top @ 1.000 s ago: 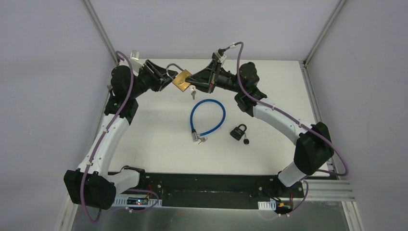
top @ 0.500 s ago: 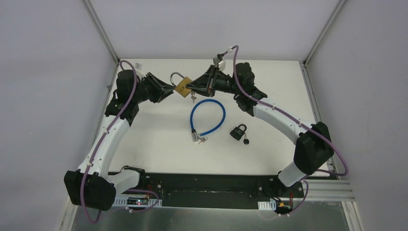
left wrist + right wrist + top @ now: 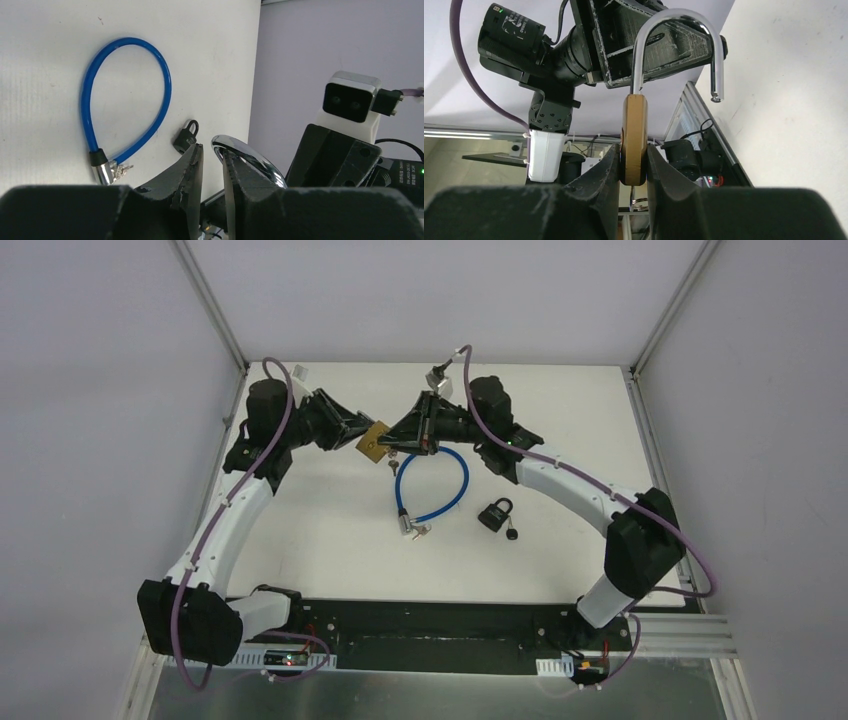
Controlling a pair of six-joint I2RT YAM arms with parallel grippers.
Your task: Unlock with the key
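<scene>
A brass padlock (image 3: 372, 440) is held in the air between both grippers at the back of the table. My right gripper (image 3: 393, 436) is shut on its brass body (image 3: 634, 135). The chrome shackle (image 3: 674, 15) stands open, one end free. A key (image 3: 392, 458) hangs from the lock's underside, with a sliver of it showing between the right fingers (image 3: 631, 194). My left gripper (image 3: 360, 430) meets the padlock from the left. Its fingers are nearly closed at the shackle (image 3: 250, 157), which curves over the right finger (image 3: 235, 185).
A blue cable lock (image 3: 432, 483) lies looped on the white table just in front of the grippers and also shows in the left wrist view (image 3: 125, 95). A small black padlock (image 3: 495, 513) with a key lies to its right. The walls are close behind.
My right gripper and the brass padlock have moved left and toward the near side, down closer to the table. The shackle, plainly seen earlier from above, is now hidden there.
</scene>
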